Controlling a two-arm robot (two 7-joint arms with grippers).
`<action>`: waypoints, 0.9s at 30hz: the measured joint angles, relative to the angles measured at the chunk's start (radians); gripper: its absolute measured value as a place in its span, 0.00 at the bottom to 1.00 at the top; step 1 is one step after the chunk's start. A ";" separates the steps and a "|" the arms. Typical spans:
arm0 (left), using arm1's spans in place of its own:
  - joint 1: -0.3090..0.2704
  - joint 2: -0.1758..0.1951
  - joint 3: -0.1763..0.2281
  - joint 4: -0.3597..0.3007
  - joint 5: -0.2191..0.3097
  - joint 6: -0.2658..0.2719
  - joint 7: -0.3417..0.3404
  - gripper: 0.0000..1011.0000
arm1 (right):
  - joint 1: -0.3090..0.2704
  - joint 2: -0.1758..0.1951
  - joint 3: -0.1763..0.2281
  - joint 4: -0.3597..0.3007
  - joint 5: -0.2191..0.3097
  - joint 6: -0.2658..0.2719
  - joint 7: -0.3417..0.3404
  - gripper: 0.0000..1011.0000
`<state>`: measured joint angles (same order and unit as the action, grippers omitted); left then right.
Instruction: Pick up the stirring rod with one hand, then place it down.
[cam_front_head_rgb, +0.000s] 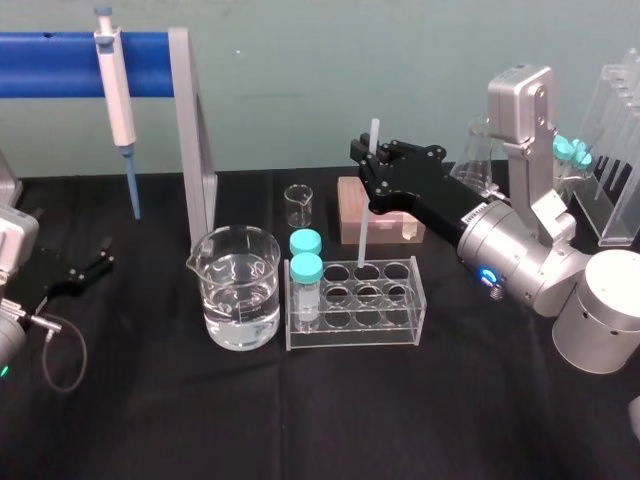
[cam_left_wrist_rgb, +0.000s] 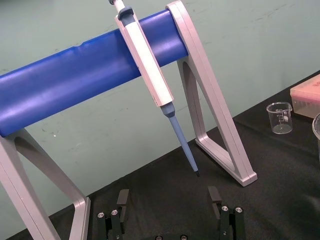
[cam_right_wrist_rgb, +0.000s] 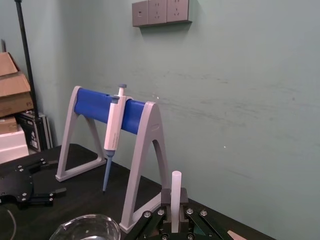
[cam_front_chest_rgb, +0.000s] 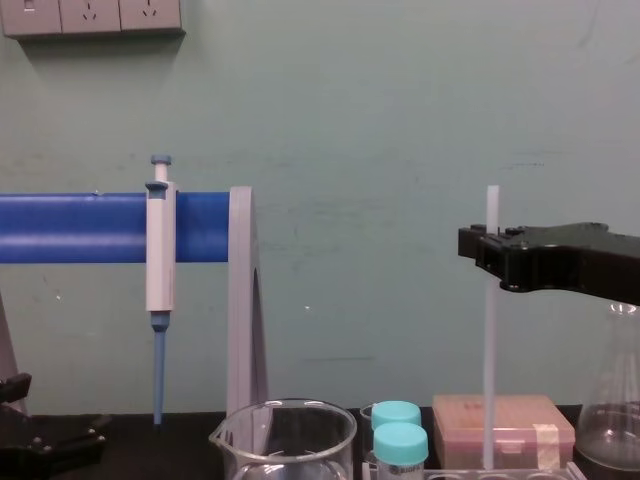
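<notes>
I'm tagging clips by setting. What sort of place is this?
Probably a laboratory bench: a pipette hangs on a stand, a beaker stands beside a test-tube rack, and the right end effector holds a stirring rod.

Black table (cam_front_head_rgb: 150, 420). Tube rack (cam_front_head_rgb: 350, 335) stands just below the right gripper (cam_front_head_rgb: 372, 158), pink box (cam_front_head_rgb: 347, 208) under and behind it. Small beaker (cam_front_head_rgb: 299, 205) and big water beaker (cam_front_head_rgb: 238, 290) to the gripper's left, pipette stand (cam_front_head_rgb: 195, 140) further left, flask (cam_front_chest_rgb: 612, 410) to its right.
</notes>
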<state>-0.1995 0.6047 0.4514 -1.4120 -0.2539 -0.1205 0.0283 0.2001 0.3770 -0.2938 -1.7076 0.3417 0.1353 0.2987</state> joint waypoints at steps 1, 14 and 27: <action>0.000 0.000 0.000 0.000 0.000 0.000 0.000 0.99 | -0.001 0.000 0.001 0.000 -0.001 0.000 0.000 0.08; 0.000 0.000 0.000 0.000 0.000 0.000 0.000 0.99 | 0.003 0.002 0.008 0.014 0.001 0.008 0.007 0.08; 0.000 0.000 0.000 0.000 0.000 0.000 0.000 0.99 | 0.007 0.003 0.002 0.028 0.006 0.023 0.014 0.08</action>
<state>-0.1996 0.6047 0.4514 -1.4120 -0.2539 -0.1205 0.0283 0.2073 0.3801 -0.2917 -1.6793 0.3475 0.1585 0.3124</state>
